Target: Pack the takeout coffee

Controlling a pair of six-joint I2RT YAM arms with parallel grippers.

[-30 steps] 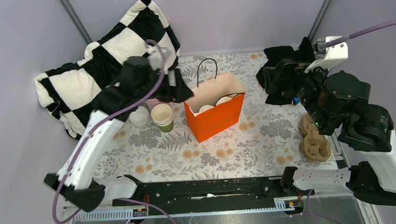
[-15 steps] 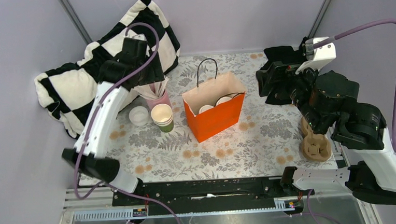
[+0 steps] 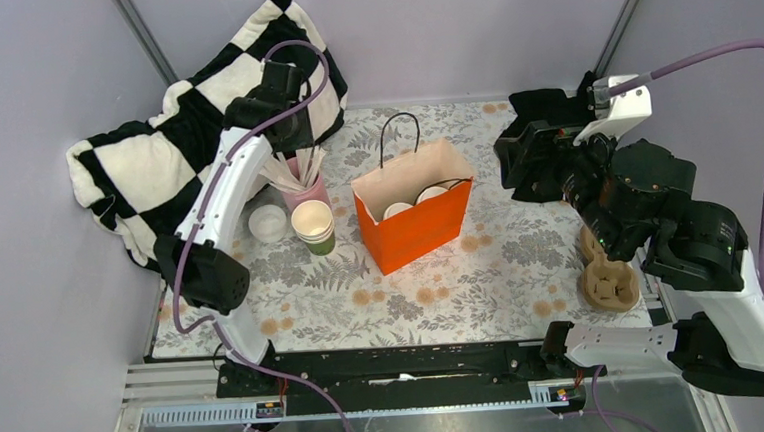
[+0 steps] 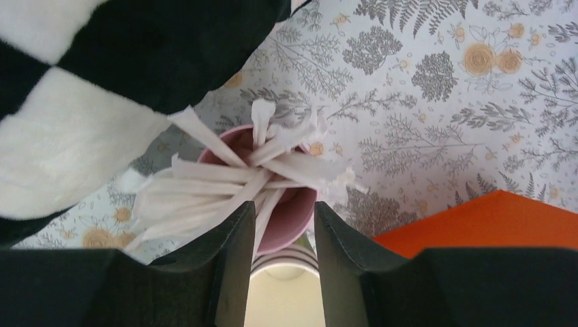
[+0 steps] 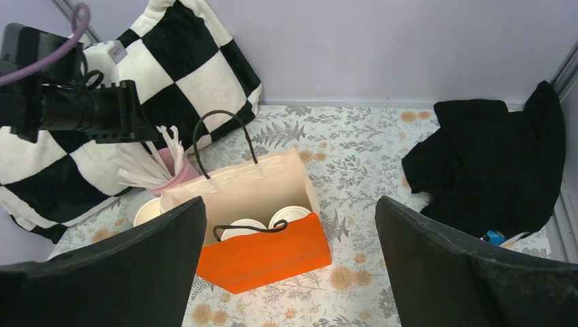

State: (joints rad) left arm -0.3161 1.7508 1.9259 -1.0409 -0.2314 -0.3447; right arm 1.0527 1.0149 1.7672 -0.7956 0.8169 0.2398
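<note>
orange bag (image 3: 414, 236); white lids (image 5: 291, 216); pink cup (image 4: 293, 219); black-white checked cushion (image 3: 144, 165); grey fern-print tablecloth (image 3: 501, 259)

Soft, even light from overhead fills my table (image 3: 501, 269), bright throughout; the orange bag (image 3: 414, 236) casts only a faint shadow on its near side. From my left wrist, my left fingers (image 4: 228, 272) loom dark and blurred while the pink cup (image 4: 293, 221) reads crisp. My right fingers (image 5: 102, 272) frame the near corners of that wrist's view, soft-edged silhouettes.
</note>
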